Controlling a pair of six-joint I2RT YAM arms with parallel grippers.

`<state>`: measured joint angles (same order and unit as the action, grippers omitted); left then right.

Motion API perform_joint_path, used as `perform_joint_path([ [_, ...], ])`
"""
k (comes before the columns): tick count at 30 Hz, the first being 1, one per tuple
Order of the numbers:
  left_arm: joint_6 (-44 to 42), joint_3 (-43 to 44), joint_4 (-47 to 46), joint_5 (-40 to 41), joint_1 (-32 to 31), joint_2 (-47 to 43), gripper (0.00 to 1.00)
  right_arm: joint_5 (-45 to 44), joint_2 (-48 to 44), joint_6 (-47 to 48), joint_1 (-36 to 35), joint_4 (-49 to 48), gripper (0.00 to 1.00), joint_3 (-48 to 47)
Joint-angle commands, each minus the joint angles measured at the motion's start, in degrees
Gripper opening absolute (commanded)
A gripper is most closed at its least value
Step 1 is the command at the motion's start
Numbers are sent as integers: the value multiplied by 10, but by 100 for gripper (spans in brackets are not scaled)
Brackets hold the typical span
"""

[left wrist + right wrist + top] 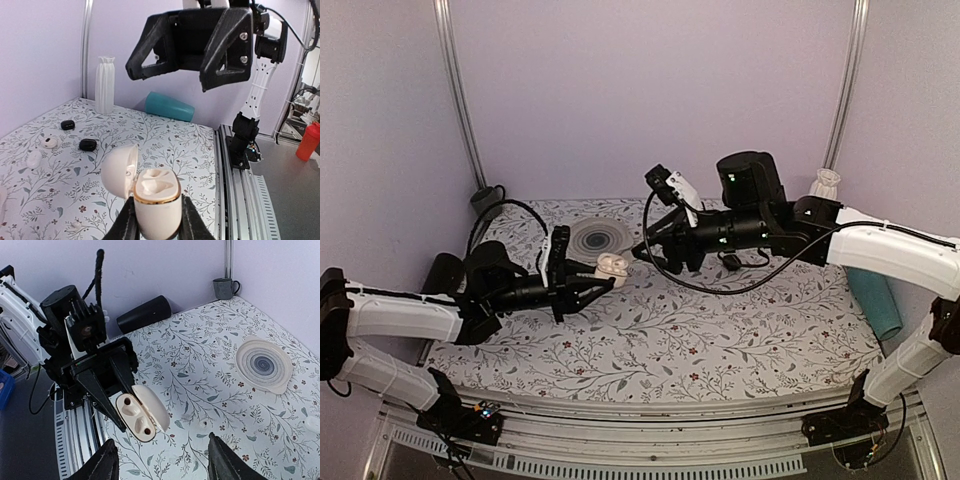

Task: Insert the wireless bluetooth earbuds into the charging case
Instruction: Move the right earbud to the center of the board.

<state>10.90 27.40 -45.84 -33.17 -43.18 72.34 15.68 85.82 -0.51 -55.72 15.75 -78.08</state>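
The white charging case [156, 192] stands upright between my left gripper's [156, 217] black fingers, which are shut on its body. Its lid [120, 172] is swung open toward the back, and both wells look empty. In the top view the case [613, 265] is at the left gripper [605, 280], left of centre. My right gripper [650, 255] hovers just right of and above it, open with nothing in it. Its wrist view looks down on the case [136, 416] beyond the spread fingertips [102, 465]. Two white earbuds [49, 143] [34, 159] lie on the cloth at the back, right of centre.
Two small black rounded pieces [67, 124] [87, 145] lie near the earbuds. A white ribbed vase [104, 84] and a teal cylinder [169, 106] sit at the table's right end. A grey plate [263, 364], a mug [225, 287] and a black cylinder [145, 314] are at the left end.
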Motion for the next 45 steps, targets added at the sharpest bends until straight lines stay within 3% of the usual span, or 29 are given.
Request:
perform_joint_path([
  [1, 7, -26, -68, 66, 7, -36, 0, -5, -25, -58, 28, -44, 61, 29],
  [9, -9, -57, -87, 137, 20, -90, 0, -90, -9, -126, 54, -84, 73, 74],
  [14, -59, -71, -88, 164, 22, -126, 0, -85, 45, -156, 57, -65, 73, 48],
  [18, -104, -74, -83, 156, 23, -139, 0, -70, 105, -166, 58, -49, 68, 20],
  [25, -107, -83, -84, 205, 26, -167, 0, -116, 196, -212, 58, -6, 65, -27],
  [31, -97, -90, -74, 243, 28, -190, 0, -120, 261, -241, 58, 40, 54, -64],
  [37, -82, -97, -66, 250, 29, -207, 0, -90, 299, -329, 58, 59, 44, -69],
  [45, -68, -96, -55, 249, 29, -216, 0, -92, 322, -435, 58, 36, 43, -69],
])
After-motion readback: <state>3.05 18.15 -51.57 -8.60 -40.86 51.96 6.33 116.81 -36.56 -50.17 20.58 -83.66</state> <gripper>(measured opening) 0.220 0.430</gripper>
